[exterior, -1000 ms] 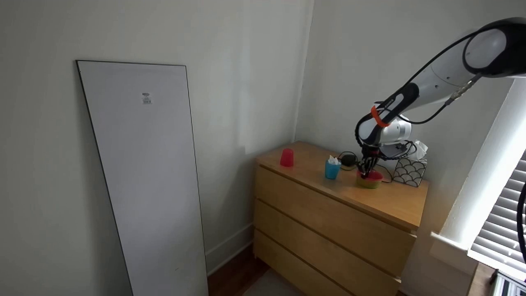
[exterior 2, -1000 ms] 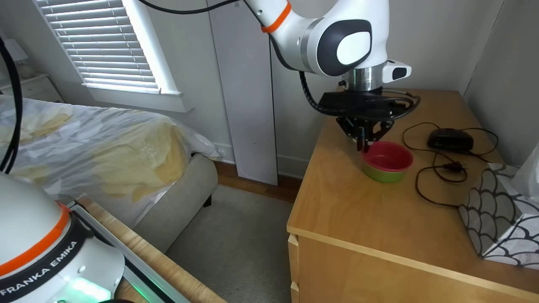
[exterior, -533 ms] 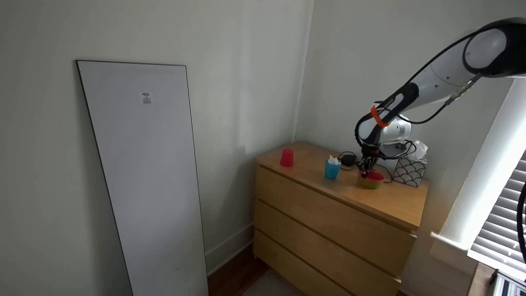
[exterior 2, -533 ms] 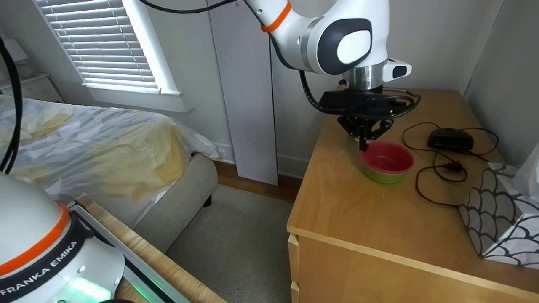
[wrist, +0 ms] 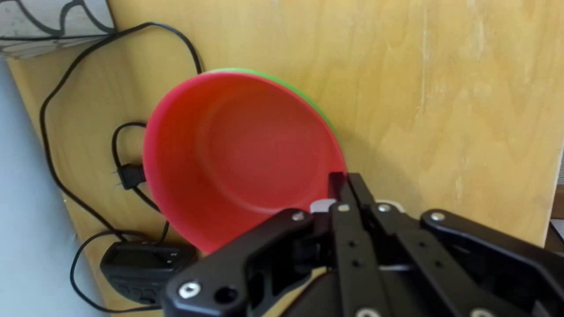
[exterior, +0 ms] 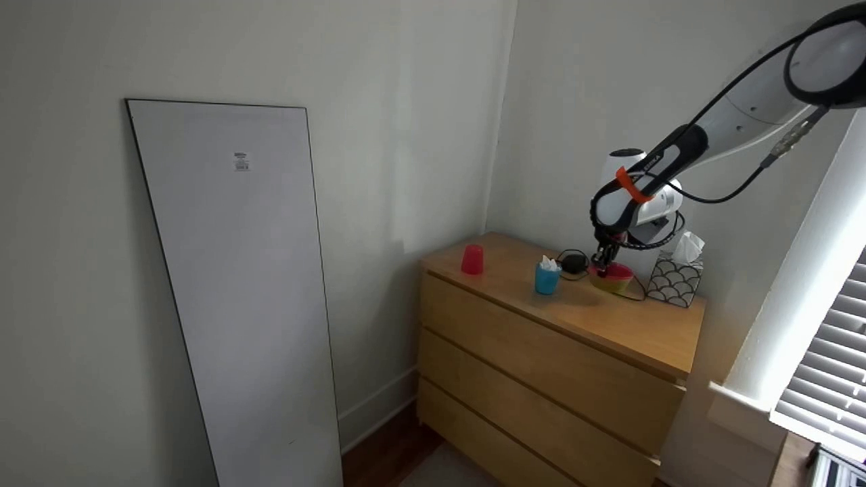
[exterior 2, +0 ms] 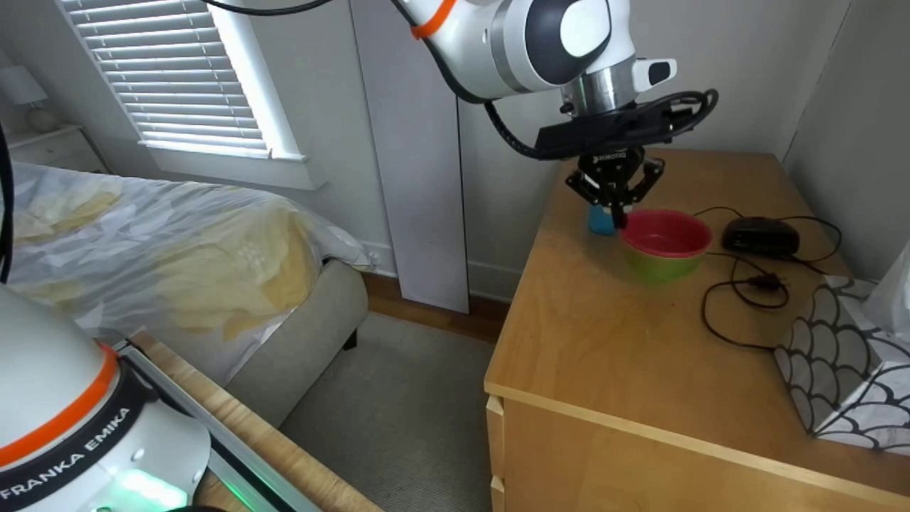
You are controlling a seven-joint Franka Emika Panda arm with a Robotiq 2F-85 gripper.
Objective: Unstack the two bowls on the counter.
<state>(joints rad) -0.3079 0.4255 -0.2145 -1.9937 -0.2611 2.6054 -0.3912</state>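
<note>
We see the arm (exterior 2: 469, 60) stretched out over the counter (exterior 2: 604, 355) and bent at the wrist, so that the gripper (wrist: 347, 178) points down, leaning slightly. Its fingers (wrist: 337, 187) stand all but together, pinched on the rim of the red bowl (wrist: 264, 141). That bowl sits nested in the green bowl (exterior 2: 662, 269); both are beside and partly below the fingers, mouths up, and look to us clear of the counter. Whether the fingers have the green rim too, we cannot tell.

Beneath the fingers, the counter tops a light wooden chest (exterior: 534, 352). Near the fingers we find the blue cup (exterior: 547, 281) with white paper (exterior: 549, 262) in it. Beyond the bowls from the fingers lie a black box (wrist: 147, 273), a plug (wrist: 132, 176) and a looping cord (wrist: 42, 116); the tissue box (exterior 2: 832, 355) stands farther away. Well apart from the fingers, a tall panel (exterior: 233, 291) stands against the wall (exterior: 379, 81).

The wrist view lets us look into the red bowl, down to its floor, with a crescent of green outside its rim; both exterior views show us the green side below. The red cup (exterior: 472, 260), farther from the fingers than the blue cup, we meet only in an exterior view. The bed (exterior 2: 163, 242) and a lamp (exterior 2: 20, 87), well away from the fingers, also show only in an exterior view.
</note>
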